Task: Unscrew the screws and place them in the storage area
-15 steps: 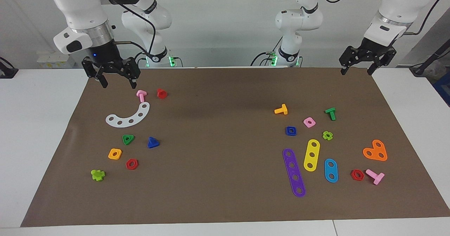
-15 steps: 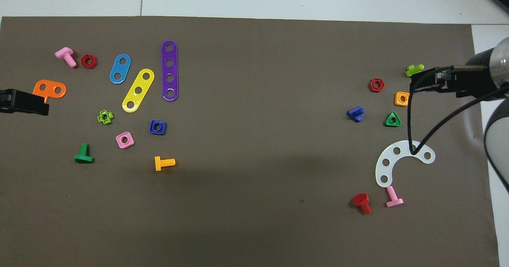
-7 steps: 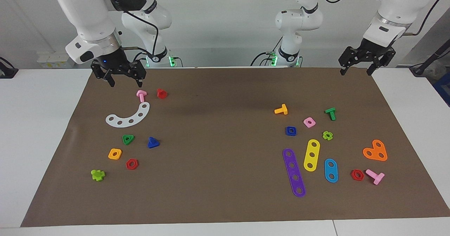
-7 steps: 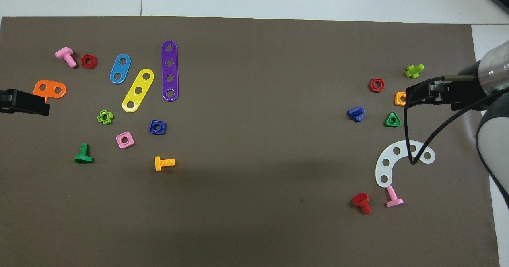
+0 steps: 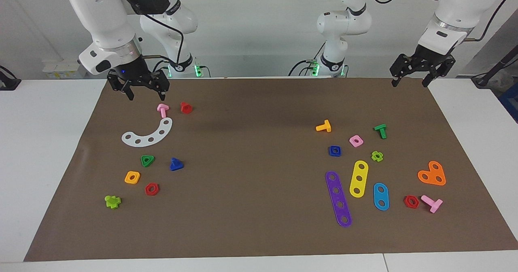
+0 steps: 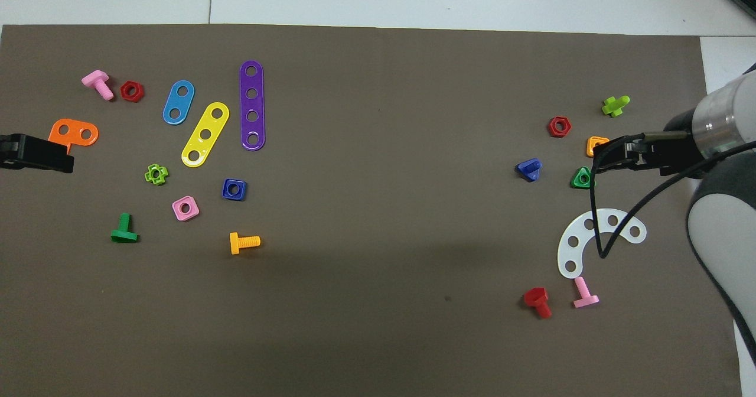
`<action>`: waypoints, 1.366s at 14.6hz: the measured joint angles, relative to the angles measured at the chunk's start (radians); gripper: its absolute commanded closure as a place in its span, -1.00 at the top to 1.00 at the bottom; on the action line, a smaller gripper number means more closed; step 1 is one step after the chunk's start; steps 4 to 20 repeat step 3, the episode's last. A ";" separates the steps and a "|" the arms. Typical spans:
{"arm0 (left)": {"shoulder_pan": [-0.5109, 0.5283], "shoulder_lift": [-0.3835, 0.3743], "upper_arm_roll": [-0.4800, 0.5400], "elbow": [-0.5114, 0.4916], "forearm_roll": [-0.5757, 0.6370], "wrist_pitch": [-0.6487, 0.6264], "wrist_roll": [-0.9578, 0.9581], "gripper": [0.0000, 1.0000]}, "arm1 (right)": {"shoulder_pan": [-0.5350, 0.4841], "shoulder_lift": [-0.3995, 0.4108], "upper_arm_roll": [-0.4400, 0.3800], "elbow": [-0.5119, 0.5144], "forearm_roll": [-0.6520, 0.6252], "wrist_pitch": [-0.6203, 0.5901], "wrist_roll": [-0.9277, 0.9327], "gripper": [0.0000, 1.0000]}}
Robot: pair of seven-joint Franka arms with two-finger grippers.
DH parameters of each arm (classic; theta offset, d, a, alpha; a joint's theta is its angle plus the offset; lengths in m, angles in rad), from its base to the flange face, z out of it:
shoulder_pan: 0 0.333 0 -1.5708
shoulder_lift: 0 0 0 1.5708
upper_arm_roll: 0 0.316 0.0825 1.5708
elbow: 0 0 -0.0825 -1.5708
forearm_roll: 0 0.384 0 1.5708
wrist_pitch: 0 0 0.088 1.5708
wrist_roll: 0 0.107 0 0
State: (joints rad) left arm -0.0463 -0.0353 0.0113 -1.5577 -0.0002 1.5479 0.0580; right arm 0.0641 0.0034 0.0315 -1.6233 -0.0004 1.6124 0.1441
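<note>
The blue triangular-headed bolt (image 5: 175, 164) lies loose on the brown mat, beside the green triangle nut (image 5: 147, 160), toward the right arm's end; it also shows in the overhead view (image 6: 528, 169). Around it are the white curved strip (image 5: 147, 134), the orange square nut (image 5: 132, 177) and the red hex nut (image 5: 151, 189). My right gripper (image 5: 146, 92) is open and empty, raised over the mat at its own end, near the orange and green nuts. My left gripper (image 5: 408, 81) is open and empty, and waits over the middle of the mat's edge at its own end.
A red bolt (image 5: 186, 107) lies beside a pink one; a lime cross piece (image 5: 112, 201) is farther out. At the left arm's end lie purple (image 5: 338, 199), yellow (image 5: 358, 178) and blue (image 5: 381, 196) strips, an orange plate (image 5: 432, 174), and several nuts and bolts.
My right gripper has come down and drawn back toward its base, shifting slightly toward the table's middle. The left arm and all the pieces have stayed put.
</note>
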 measured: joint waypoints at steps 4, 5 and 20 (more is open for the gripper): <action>0.000 0.000 0.001 0.000 0.000 0.009 0.000 1.00 | 0.004 -0.002 0.001 -0.003 0.000 0.000 0.000 1.00; 0.000 0.000 0.001 0.000 0.000 0.009 0.000 1.00 | 0.004 -0.002 0.001 -0.003 0.000 0.000 0.000 1.00; 0.000 0.000 0.001 0.000 0.000 0.009 0.000 1.00 | 0.004 -0.002 0.001 -0.003 0.000 0.000 0.000 1.00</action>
